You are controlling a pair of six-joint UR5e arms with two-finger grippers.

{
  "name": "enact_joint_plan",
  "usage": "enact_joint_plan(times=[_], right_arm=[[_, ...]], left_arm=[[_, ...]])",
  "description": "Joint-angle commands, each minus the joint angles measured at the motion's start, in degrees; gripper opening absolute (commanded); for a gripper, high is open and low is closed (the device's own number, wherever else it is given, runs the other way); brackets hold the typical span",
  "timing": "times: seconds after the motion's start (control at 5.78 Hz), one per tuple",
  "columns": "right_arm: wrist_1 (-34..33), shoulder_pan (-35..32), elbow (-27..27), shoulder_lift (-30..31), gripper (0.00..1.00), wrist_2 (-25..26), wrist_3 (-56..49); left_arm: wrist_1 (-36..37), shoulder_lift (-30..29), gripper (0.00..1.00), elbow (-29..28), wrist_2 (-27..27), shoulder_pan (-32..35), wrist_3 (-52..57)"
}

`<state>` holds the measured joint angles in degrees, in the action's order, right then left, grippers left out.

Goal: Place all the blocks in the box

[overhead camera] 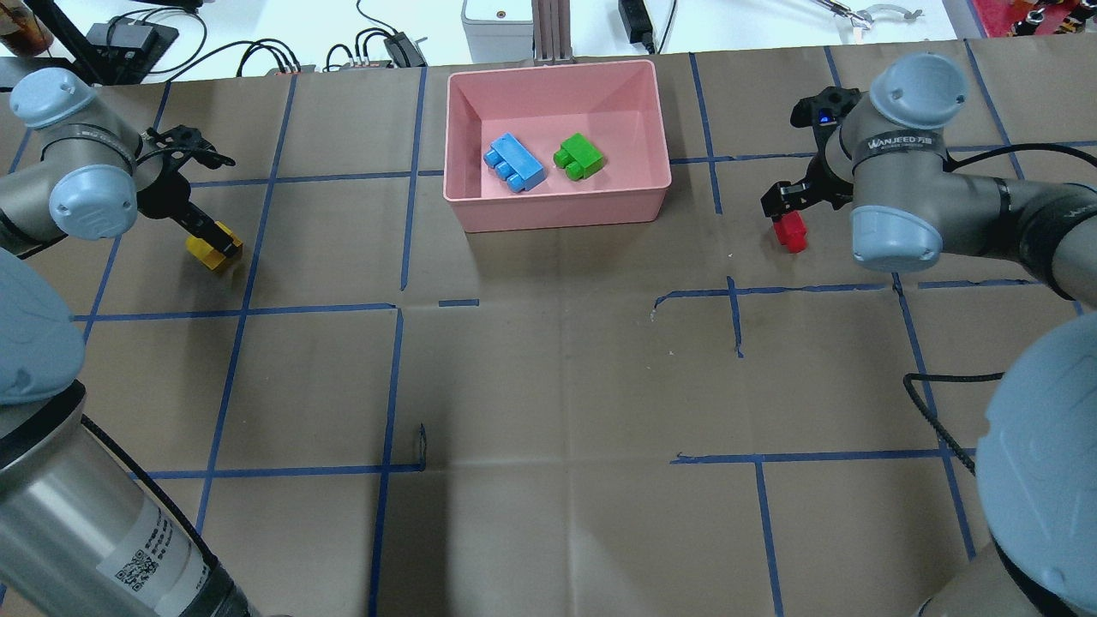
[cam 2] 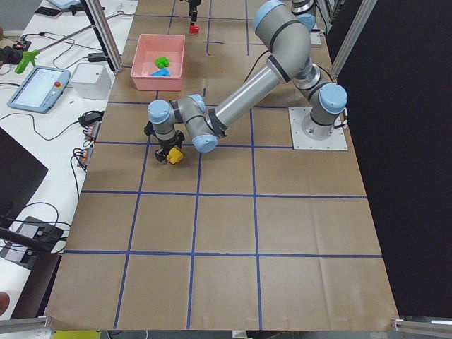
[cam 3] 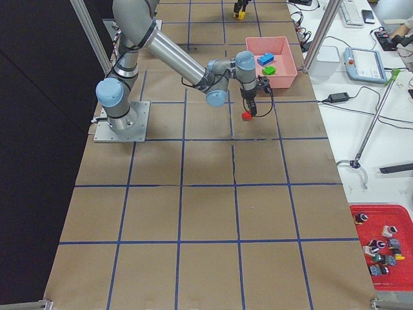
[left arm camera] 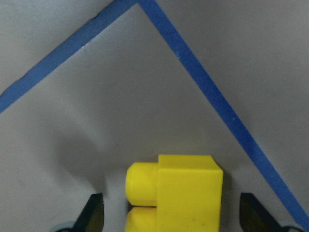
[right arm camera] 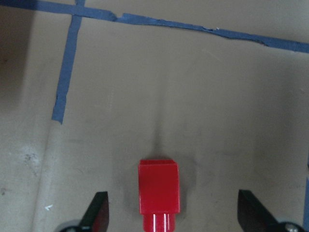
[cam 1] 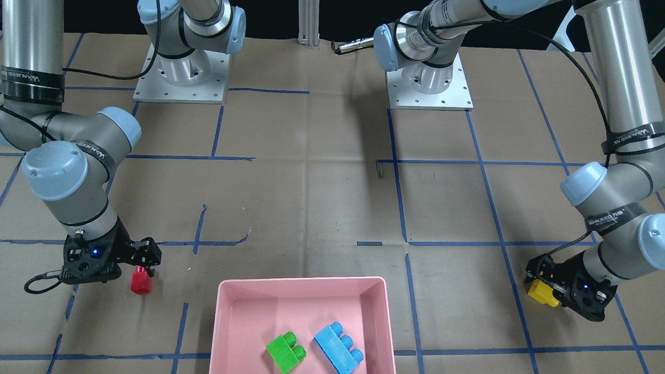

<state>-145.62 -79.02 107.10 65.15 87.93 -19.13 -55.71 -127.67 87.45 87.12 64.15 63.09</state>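
The pink box (overhead camera: 557,208) stands at the table's far middle and holds the blue three-stud block (overhead camera: 514,163) and the green two-stud block (overhead camera: 579,156); both also show in the front view, blue (cam 1: 338,347) and green (cam 1: 286,352). The yellow block (overhead camera: 214,246) lies on the table to the box's left. My left gripper (overhead camera: 208,235) is open around it, and in the left wrist view the block (left arm camera: 183,193) sits between the fingertips (left arm camera: 94,212) with gaps. The red block (overhead camera: 791,231) lies to the box's right. My right gripper (overhead camera: 790,206) is open over it, and in the right wrist view the block (right arm camera: 159,188) has wide gaps on both sides.
Brown paper with a blue tape grid (overhead camera: 394,308) covers the table. The two arm bases (cam 1: 182,72) stand at the robot's side. Cables and devices (overhead camera: 377,43) lie beyond the box's far edge. A white device (cam 2: 90,79) stands on the side bench.
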Motion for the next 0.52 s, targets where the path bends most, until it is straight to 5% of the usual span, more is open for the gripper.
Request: enact_joint_plan(times=[0.0,0.35], right_arm=[[-3.86,0.45,1.88,-1.86,0.93,-0.13,0.05],[-3.97,0.36,1.71,-2.49,0.93,-0.31,0.49]], left_arm=[[0.08,-0.74,0.78,0.27,-0.89,0.01,0.37],[0.08,-0.39,0.64,-0.61,-0.72,-0.17,0.72]])
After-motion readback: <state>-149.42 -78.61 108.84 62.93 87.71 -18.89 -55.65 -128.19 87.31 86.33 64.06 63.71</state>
